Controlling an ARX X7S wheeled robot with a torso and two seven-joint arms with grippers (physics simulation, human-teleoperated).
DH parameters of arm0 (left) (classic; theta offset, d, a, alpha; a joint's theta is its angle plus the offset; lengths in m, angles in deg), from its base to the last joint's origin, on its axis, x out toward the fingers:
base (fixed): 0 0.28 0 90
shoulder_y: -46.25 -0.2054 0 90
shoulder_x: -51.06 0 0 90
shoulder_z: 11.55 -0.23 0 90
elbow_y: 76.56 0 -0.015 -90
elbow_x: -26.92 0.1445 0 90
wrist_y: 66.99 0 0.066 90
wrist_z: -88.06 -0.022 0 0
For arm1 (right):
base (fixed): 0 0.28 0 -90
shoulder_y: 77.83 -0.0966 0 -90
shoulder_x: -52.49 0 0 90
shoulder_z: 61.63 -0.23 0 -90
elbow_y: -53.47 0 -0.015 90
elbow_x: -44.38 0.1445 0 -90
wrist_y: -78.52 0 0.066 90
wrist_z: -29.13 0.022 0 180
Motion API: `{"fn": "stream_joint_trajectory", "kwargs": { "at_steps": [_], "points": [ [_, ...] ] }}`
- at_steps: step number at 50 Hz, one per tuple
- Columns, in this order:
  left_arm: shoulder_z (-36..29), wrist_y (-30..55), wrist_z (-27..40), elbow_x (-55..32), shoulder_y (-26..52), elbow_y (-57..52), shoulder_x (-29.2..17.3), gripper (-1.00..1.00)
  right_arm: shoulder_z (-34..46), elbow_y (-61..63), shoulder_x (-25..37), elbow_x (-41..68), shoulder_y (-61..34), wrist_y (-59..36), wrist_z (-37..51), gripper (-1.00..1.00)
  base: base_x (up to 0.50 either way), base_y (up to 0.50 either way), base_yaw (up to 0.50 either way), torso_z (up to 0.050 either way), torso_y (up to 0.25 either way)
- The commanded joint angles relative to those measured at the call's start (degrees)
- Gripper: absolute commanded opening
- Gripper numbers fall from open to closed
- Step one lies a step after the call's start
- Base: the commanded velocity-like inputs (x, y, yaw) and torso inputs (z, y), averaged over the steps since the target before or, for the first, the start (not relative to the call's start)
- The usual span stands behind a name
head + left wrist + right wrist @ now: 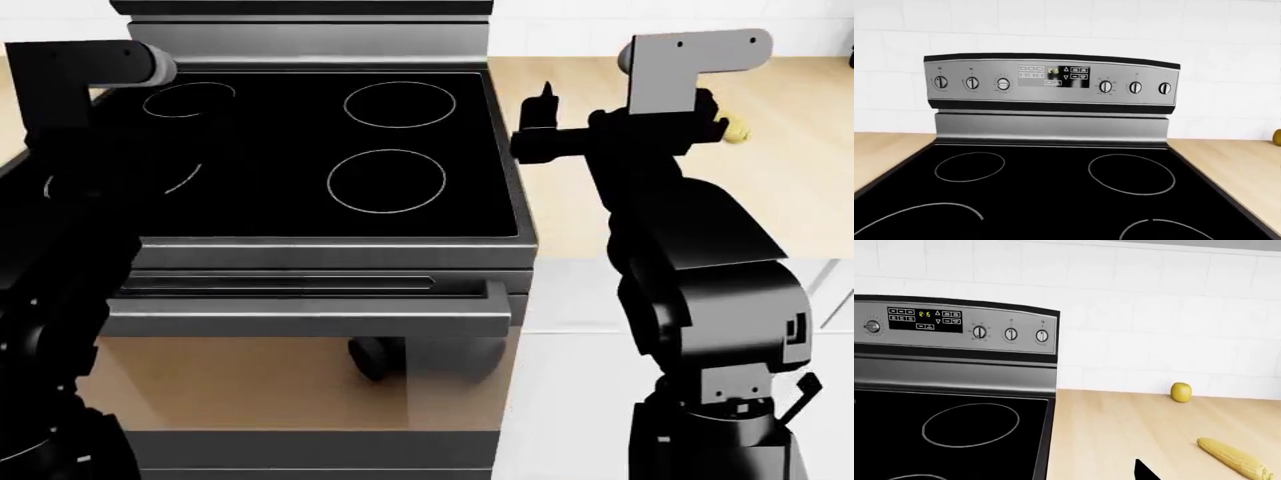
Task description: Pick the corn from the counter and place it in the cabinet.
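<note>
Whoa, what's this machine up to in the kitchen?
It's a two-armed robot parked in front of a stove. Its job is to pick up the corn and put it in a cabinet. The corn lies on the wooden counter beside the stove, untouched, with a small round yellow fruit farther back by the tiled wall. The right arm is raised over the counter near the corn, and the left arm is over the stove. Neither holds anything yet.

The head camera looks steeply down at the black stovetop (320, 150) toward 11 o'clock, while both wrist cameras face level and near toward the stove's control panel (1051, 81), all three sharing the stovetop.
</note>
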Motion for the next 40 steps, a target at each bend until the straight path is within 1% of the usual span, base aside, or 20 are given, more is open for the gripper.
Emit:
{"fn": "stream_joint_trajectory", "kwargs": {
  "at_steps": [1,17,24,40],
  "points": [
    [-0.2,-0.3,0.0,-0.2,0.2,0.8,0.0,1.0,0.0,0.1,0.2,0.8,-0.2,0.1,0.5,1.0,0.0,0.0,0.0,0.0,0.0],
    [-0.2,-0.5,0.4,-0.5,0.0,0.8,-0.1,1.0,0.2,0.4,0.6,1.6,0.0,0.1,1.1,1.0,0.0,0.0,0.0,0.0,0.0],
    [-0.3,-0.4,0.5,-0.7,-0.9,-1.4,-0.6,1.0,-0.1,0.1,0.6,2.3,-0.3,0.2,1.1,1.0,0.0,0.0,0.0,0.049,0.0],
    [0.0,0.2,1.2,-1.2,-0.7,-1.4,-0.1,1.0,0.7,-0.6,1.2,2.9,-0.1,0.6,1.4,1.0,0.0,0.0,0.0,0.05,0.0]
  ]
}}
